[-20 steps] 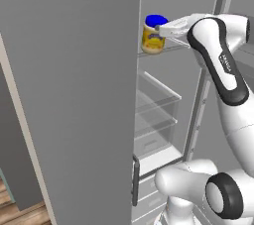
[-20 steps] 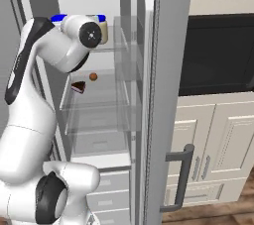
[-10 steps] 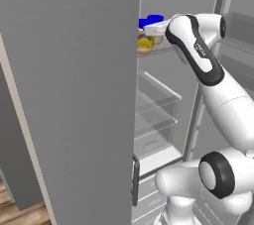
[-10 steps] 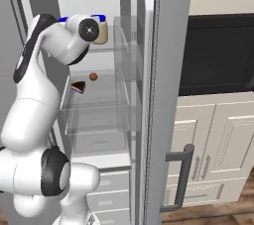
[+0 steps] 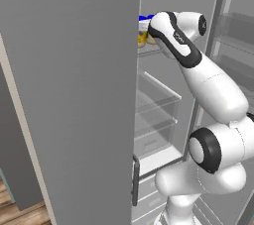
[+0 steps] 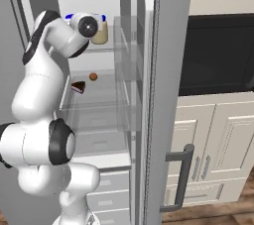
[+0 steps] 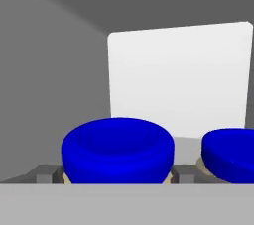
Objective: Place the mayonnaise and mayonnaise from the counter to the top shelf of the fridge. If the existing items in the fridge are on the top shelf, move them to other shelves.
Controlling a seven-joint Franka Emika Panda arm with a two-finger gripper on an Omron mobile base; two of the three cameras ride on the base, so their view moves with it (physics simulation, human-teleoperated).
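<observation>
Both mayonnaise jars sit on fridge top shelf [image 5: 149,50], near its front edge. Left jar [image 7: 118,149] is between the fingers of the hand [image 7: 118,177], apparently gripped at body under lid. Right jar [image 7: 229,153] is just beside. Judged rigid, light, smooth-sided; hold mid-body, not the lid.

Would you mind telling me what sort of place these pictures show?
A rendered home kitchen, most likely: an open fridge with glass shelves, cream panelled cabinets, and a dark built-in oven or microwave beside it.

kitchen – open fridge [image 6: 163,70], oven [image 6: 218,53], cabinets [image 6: 218,144]
</observation>
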